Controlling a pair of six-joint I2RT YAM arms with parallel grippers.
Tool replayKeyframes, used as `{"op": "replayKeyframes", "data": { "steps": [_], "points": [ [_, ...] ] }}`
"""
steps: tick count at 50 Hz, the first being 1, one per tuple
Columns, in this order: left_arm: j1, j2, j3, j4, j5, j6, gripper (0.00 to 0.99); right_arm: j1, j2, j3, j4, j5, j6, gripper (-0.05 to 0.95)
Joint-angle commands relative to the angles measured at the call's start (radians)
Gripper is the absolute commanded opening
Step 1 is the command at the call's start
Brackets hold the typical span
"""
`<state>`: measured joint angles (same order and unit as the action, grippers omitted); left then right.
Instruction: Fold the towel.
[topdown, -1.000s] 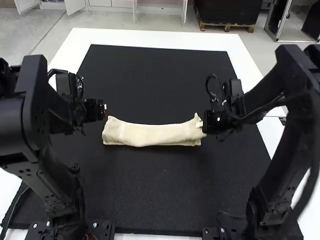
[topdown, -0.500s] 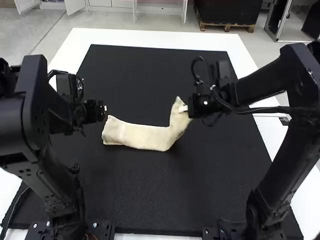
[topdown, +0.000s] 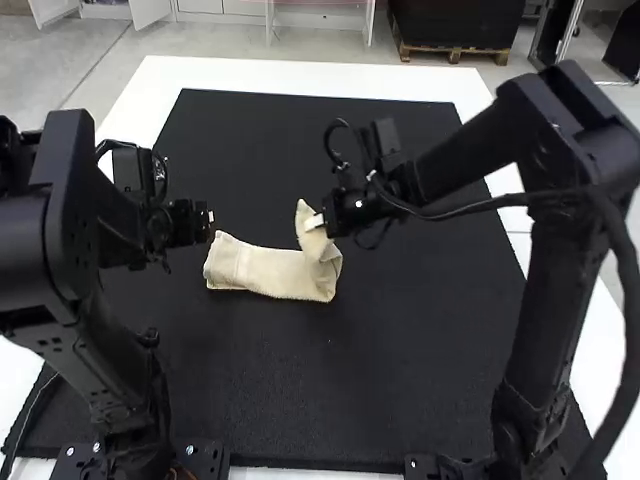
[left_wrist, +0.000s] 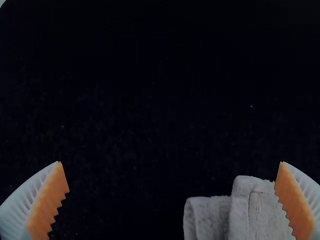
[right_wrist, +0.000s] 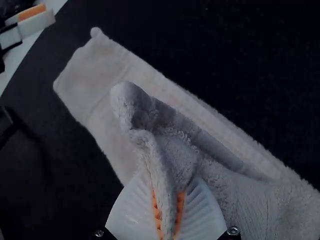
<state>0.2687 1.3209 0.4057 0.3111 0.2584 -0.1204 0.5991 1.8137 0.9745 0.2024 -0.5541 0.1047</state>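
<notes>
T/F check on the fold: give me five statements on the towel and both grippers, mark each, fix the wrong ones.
1. The right gripper grips one end of the towel. True.
2. The left gripper is clamped on the towel's opposite end. False: its fingers are spread apart, close to that end.
3. Part of the towel lies on the black mat. True.
4. The towel is spread out as one wide, flat layer. False: it is a narrow folded strip with one end raised.
5. The raised end is up over the rest of the strip. True.
</notes>
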Motion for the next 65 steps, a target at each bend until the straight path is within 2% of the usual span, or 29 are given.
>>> {"op": "replayKeyframes", "data": {
  "steps": [1,21,42,48,51,52,57,59,61,65],
  "points": [
    [0.000,-0.017,0.024,0.008,0.002,0.008,0.967,0.048,0.050,0.075,0.012,-0.013,0.018,-0.02],
    [0.000,-0.012,0.022,0.013,0.010,0.008,0.967,0.149,0.216,0.276,0.014,-0.013,0.036,-0.02],
    [0.003,-0.011,0.022,0.010,0.013,0.008,0.967,0.217,0.314,0.395,0.012,-0.021,0.049,-0.02],
    [0.000,-0.011,0.021,0.010,0.012,0.007,0.967,0.225,0.320,0.411,0.015,-0.020,0.047,0.04],
    [0.001,-0.011,0.019,0.010,0.012,0.005,0.967,0.223,0.319,0.418,0.015,-0.015,0.047,0.17],
    [0.003,-0.011,0.021,0.010,0.012,0.005,0.967,0.222,0.317,0.421,0.015,-0.013,0.052,0.25],
    [0.001,-0.011,0.018,0.011,0.010,0.004,0.967,0.214,0.297,0.429,0.012,-0.012,0.066,0.47],
    [0.001,-0.011,0.016,0.014,0.008,0.004,0.967,0.205,0.272,0.429,0.011,-0.012,0.070,0.62],
    [0.001,-0.011,0.016,0.016,0.007,0.002,0.967,0.200,0.257,0.429,0.012,-0.010,0.070,0.67],
    [0.003,-0.011,0.016,0.022,0.005,0.002,0.967,0.186,0.219,0.426,0.014,-0.010,0.070,0.66]
  ]
}}
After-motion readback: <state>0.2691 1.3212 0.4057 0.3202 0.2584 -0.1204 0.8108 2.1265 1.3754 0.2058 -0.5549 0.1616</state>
